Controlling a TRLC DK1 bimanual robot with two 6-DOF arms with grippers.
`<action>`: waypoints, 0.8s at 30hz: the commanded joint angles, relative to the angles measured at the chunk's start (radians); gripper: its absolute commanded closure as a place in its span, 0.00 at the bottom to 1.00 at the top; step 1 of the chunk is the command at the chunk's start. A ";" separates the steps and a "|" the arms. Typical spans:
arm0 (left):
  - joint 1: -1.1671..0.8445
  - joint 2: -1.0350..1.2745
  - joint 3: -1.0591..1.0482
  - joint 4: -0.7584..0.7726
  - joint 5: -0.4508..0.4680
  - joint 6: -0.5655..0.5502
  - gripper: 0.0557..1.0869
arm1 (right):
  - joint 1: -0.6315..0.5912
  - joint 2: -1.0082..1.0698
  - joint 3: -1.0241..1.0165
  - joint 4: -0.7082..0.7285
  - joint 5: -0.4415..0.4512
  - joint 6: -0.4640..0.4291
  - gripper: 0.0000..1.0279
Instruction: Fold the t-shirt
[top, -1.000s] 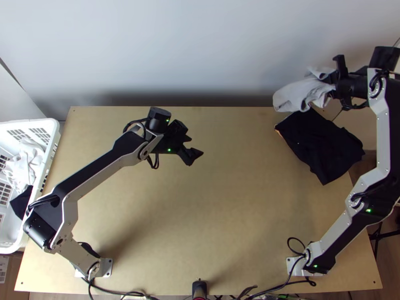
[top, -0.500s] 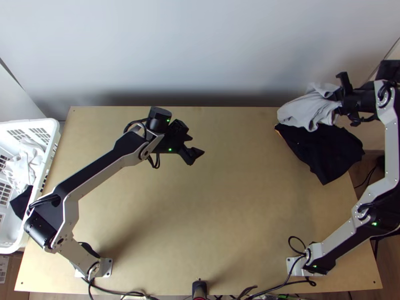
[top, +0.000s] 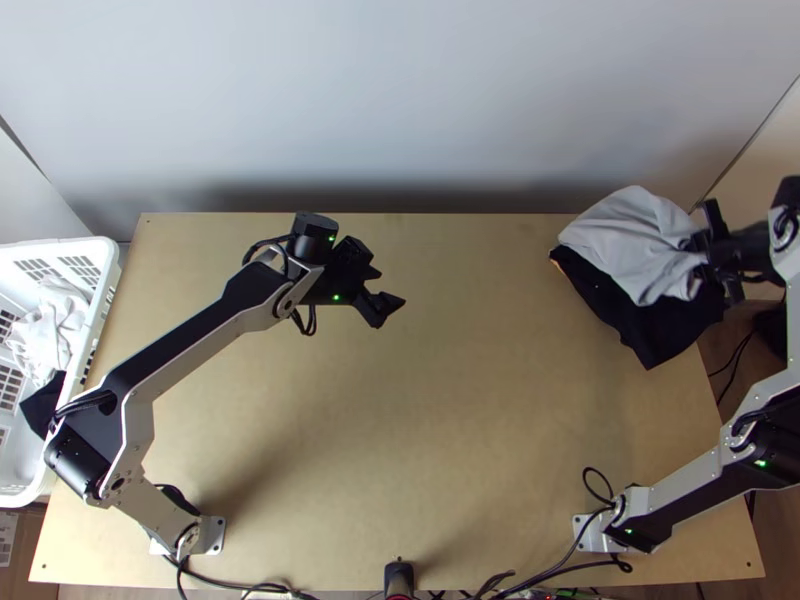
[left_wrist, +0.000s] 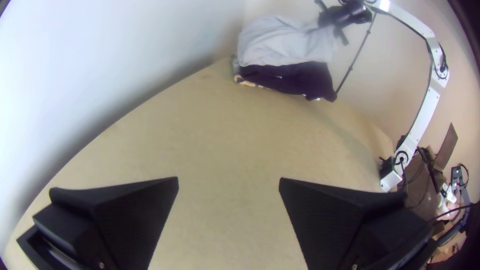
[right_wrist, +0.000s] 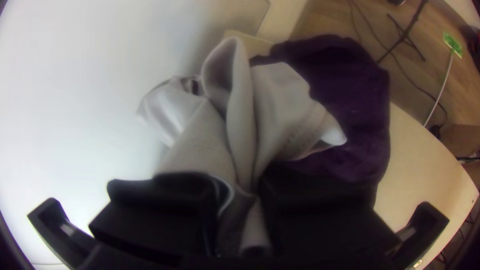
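My right gripper (right_wrist: 237, 192) pinches a bunched bit of the grey t-shirt (top: 625, 235), over the dark cloth (top: 655, 335) at the table's (top: 450, 400) far right corner. I think I'm putting it on that pile, so next I should lower it flat and let go. It could slide or crumple. My left gripper (left_wrist: 229, 179) is spread wide with nothing in it. A white basket (top: 100, 290) holds more clothes at the left.

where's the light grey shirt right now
In the top view, the light grey shirt is at the table's far right corner, bunched over the black cloth and held by the right gripper.
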 joint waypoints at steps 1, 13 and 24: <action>0.003 -0.005 0.000 -0.002 0.001 0.005 0.05 | -0.108 -0.004 -0.137 0.061 0.044 -0.051 0.97; 0.002 -0.013 -0.005 -0.007 0.001 0.008 0.05 | -0.197 0.078 -0.326 0.260 0.115 -0.169 0.97; 0.003 -0.027 -0.034 -0.005 0.001 0.008 0.05 | -0.200 0.087 -0.347 0.320 0.130 -0.230 0.34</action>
